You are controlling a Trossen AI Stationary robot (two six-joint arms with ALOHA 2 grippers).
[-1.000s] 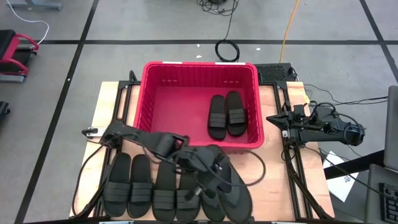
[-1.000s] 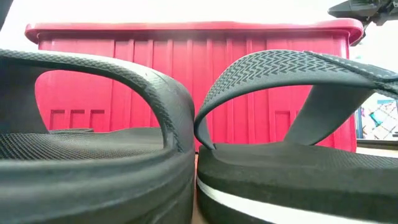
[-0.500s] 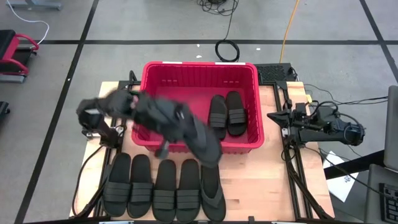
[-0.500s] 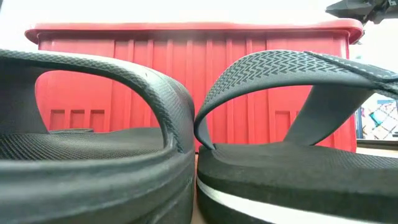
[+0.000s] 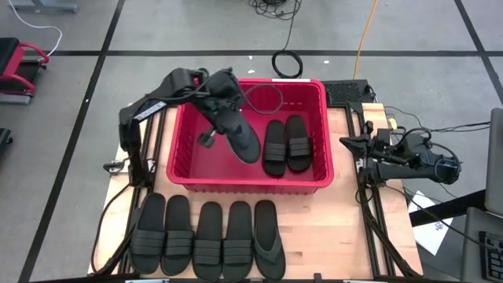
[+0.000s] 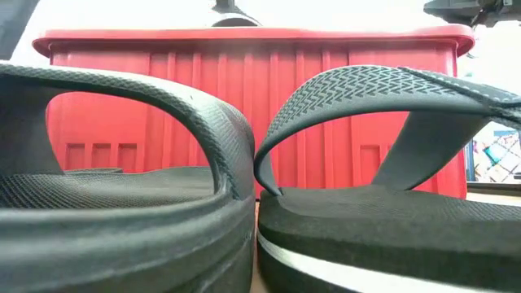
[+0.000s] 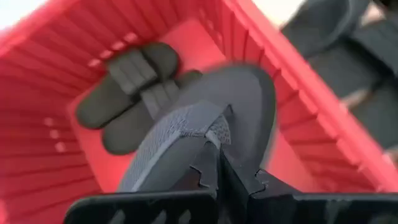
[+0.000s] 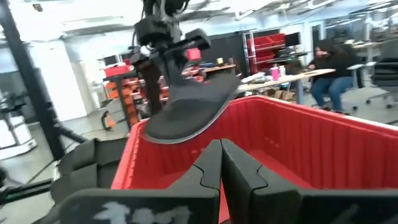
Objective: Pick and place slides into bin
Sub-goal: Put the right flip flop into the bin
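My left gripper (image 5: 224,118) is over the red bin (image 5: 189,169), shut on a black flip-flop (image 5: 242,140), which also shows in the right wrist view (image 8: 189,112). Two black slides (image 5: 284,145) lie side by side on the bin's floor at its right. Several more slides (image 5: 192,236) and a second flip-flop (image 5: 267,236) lie in a row on the table's near part. My right gripper (image 5: 351,147) waits shut and empty at the table's right side, beside the bin. My left gripper pinches the flip-flop's thong strap (image 7: 208,127) between its two fingers (image 7: 214,171), close to the toe post. The fingers come from above, pointing down. The flip-flop hangs below them, tilted, lifted clear above the bin's floor.
The bin's left half has bare floor (image 5: 200,153). Bare tabletop lies right of the row (image 5: 330,228). Cables (image 5: 287,63) lie on the room floor beyond the table. One person sits at a desk in the room behind (image 8: 329,68).
My left gripper has swung the flip-flop from above the table's near right part toward the far edge, over the bin's near wall, to above the bin's middle. The flip-flop is still clear of the table and now tilted.
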